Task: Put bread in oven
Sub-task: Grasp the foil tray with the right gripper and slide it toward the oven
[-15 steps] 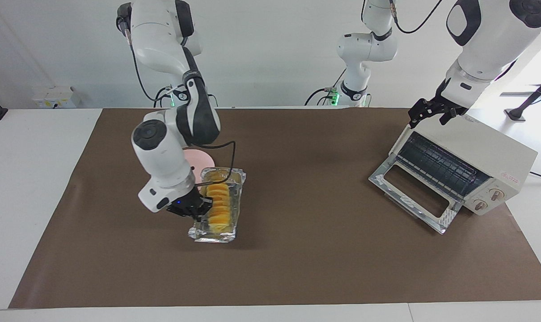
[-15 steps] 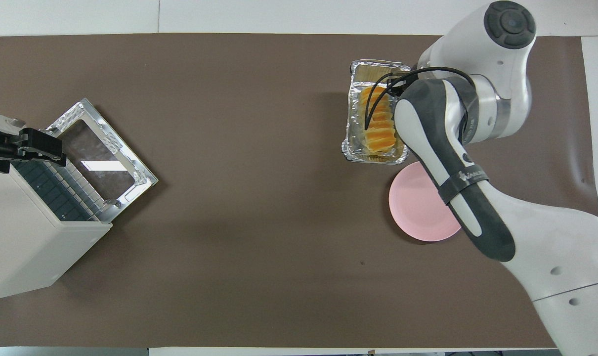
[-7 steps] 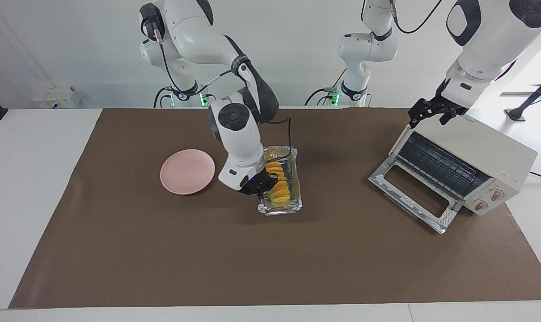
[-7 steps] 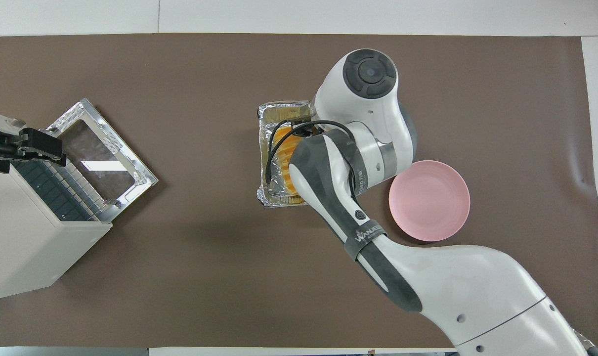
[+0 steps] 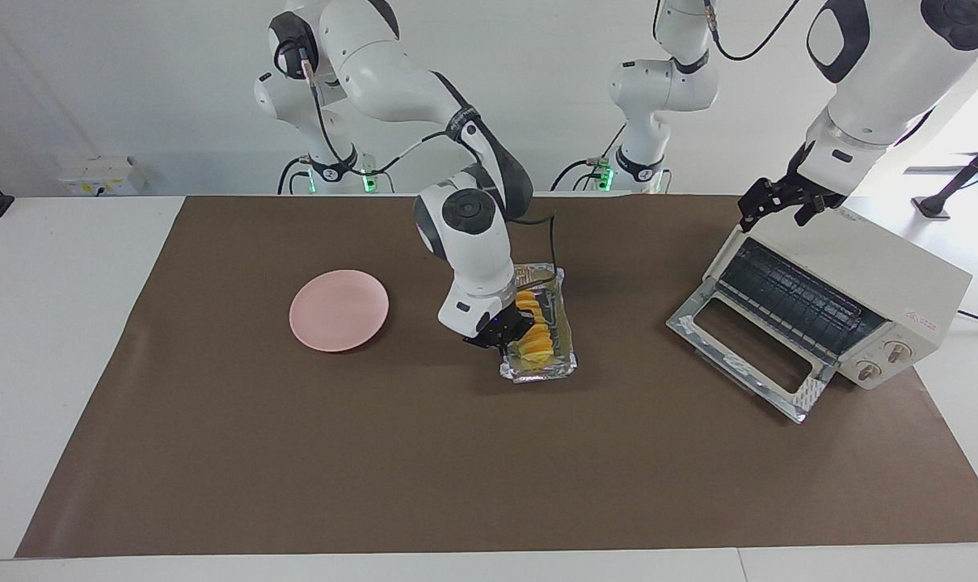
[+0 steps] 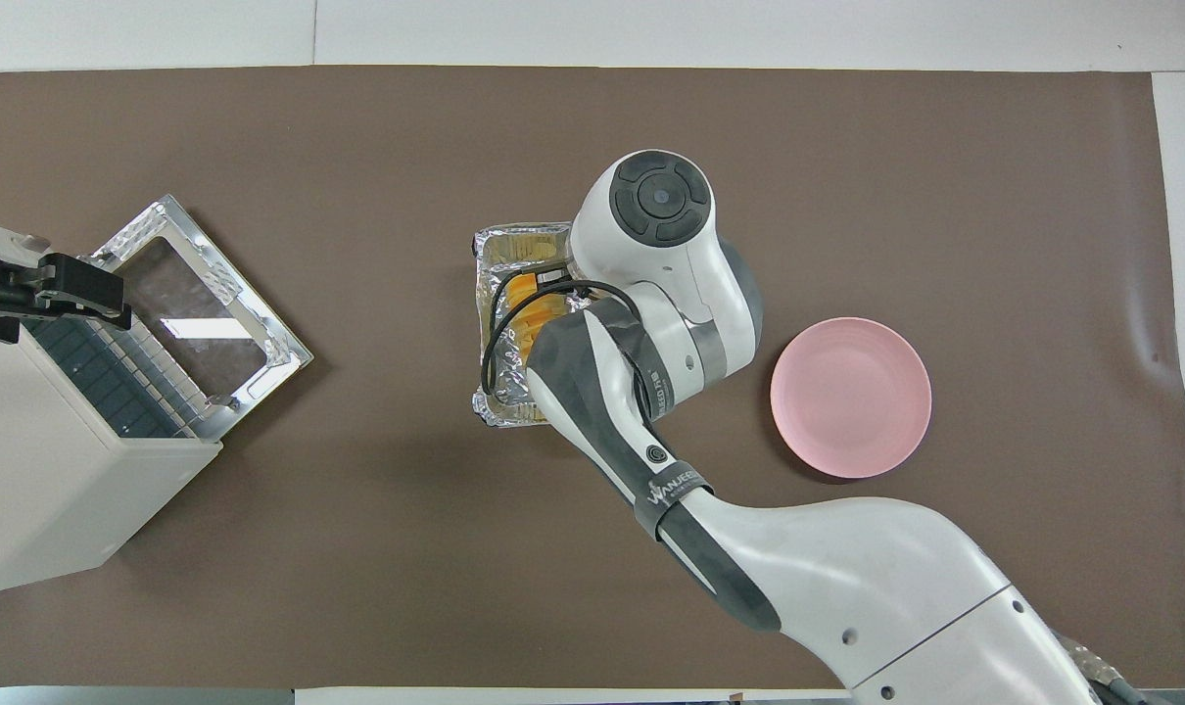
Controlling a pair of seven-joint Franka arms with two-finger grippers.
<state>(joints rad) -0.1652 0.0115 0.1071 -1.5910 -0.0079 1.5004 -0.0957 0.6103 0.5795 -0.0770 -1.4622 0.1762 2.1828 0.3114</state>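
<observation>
A white table point(image 5: 69, 323) carries a brown mat point(image 5: 376, 453) that covers most of its top, leaving white strips along the edges. Two things lie on the mat, and a third is held above it. A cream toaster oven point(image 5: 853, 299) stands at the left arm's end with its glass door dropped open onto the mat. A foil tray point(image 5: 560, 368) is held near the middle. A round pink plate point(image 5: 339, 310) lies toward the right arm's end, apart from the tray.
</observation>
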